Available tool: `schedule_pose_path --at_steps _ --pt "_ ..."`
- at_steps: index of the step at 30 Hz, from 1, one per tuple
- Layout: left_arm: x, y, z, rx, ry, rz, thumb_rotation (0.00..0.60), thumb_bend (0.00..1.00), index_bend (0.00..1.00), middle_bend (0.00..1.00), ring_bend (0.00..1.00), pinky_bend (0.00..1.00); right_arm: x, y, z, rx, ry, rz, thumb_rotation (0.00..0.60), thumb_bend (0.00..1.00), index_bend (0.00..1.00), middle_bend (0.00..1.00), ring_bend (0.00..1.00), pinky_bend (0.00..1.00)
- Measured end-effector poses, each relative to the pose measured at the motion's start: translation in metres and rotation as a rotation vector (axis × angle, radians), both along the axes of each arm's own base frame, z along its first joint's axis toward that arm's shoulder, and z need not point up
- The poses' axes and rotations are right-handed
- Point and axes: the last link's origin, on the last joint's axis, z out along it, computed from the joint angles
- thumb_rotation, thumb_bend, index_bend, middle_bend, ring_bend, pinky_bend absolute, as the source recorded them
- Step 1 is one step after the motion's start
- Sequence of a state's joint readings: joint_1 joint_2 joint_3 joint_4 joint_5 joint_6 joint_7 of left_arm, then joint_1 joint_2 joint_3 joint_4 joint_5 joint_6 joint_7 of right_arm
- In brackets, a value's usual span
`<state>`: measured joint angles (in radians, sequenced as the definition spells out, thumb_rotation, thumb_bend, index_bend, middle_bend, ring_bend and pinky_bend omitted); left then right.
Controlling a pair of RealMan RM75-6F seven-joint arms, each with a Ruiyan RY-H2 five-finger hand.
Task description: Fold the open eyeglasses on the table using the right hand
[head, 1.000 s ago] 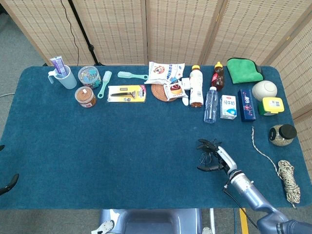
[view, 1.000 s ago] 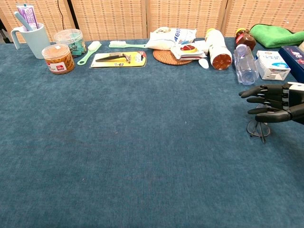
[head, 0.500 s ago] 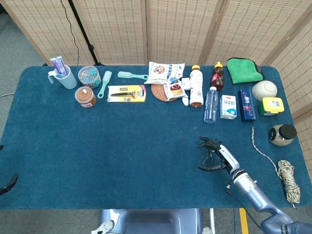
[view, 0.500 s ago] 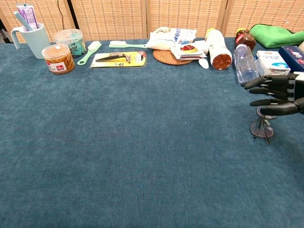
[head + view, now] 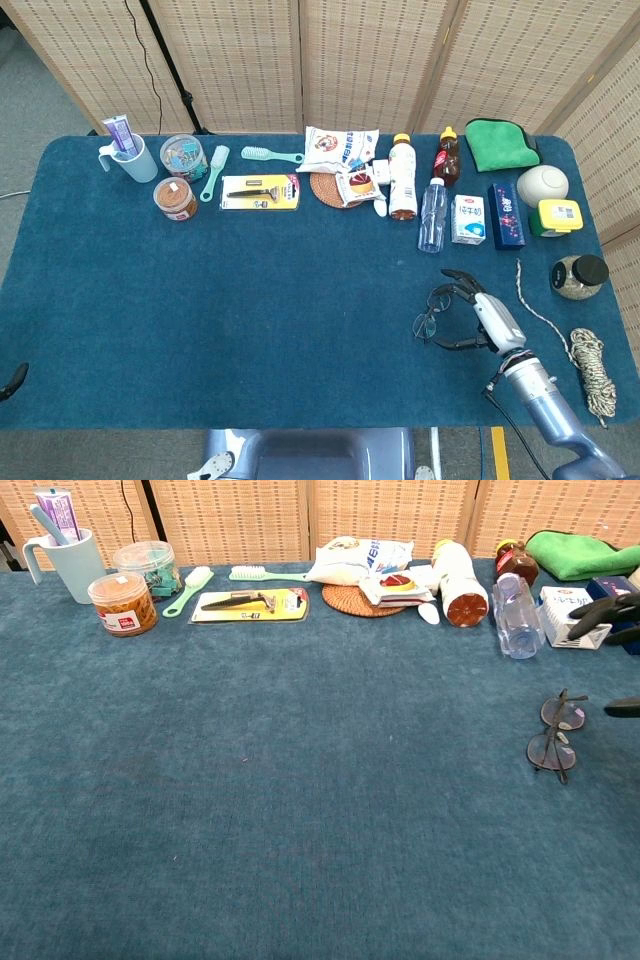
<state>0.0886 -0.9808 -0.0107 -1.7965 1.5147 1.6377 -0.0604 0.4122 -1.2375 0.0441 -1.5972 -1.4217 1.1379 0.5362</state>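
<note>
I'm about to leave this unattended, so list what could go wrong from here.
The eyeglasses lie free on the cloth, so the right hand beside them might push them along instead of folding a temple. A push toward the water bottle could tip it. Whether the temples are already folded cannot be told.

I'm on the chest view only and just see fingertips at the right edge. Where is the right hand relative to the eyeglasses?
Observer: In the head view the right hand sits just right of the eyeglasses, fingers spread toward them.
Operator: Is it holding them?
Observer: No clear grip; the fingertips reach close to the frame's right side, but I cannot tell if they touch.
Operator: Anything near on its far side?
Observer: A rope lies to its right, apart from the hand.
</note>
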Motion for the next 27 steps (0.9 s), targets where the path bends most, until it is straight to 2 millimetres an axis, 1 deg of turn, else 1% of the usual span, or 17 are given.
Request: schedule_pose_path --at_steps 9,15,21,27 --pt "-0.006 -0.002 -0.001 0.021 -0.010 0.002 0.539 0.26 0.15 0.05 0.03 0.00 -0.009 0.014 0.028 -0.187 0.281 -0.007 0.600 0.08 0.27 0.11 0.02 0.01" --pt "-0.010 -0.003 -0.003 0.032 -0.014 0.010 0.538 0.26 0.15 0.05 0.03 0.00 -0.017 0.026 0.041 -0.279 0.463 -0.033 0.600 0.08 0.26 0.11 0.01 0.00" --pt "-0.010 -0.006 -0.007 0.030 -0.029 0.009 0.537 0.26 0.15 0.05 0.03 0.00 -0.021 0.047 0.054 -0.340 0.534 -0.100 0.600 0.08 0.25 0.10 0.00 0.00" --pt "-0.008 -0.007 -0.009 0.033 -0.045 -0.003 0.537 0.26 0.15 0.05 0.03 0.00 -0.025 0.063 0.064 -0.368 0.577 -0.144 0.600 0.08 0.24 0.09 0.00 0.00"
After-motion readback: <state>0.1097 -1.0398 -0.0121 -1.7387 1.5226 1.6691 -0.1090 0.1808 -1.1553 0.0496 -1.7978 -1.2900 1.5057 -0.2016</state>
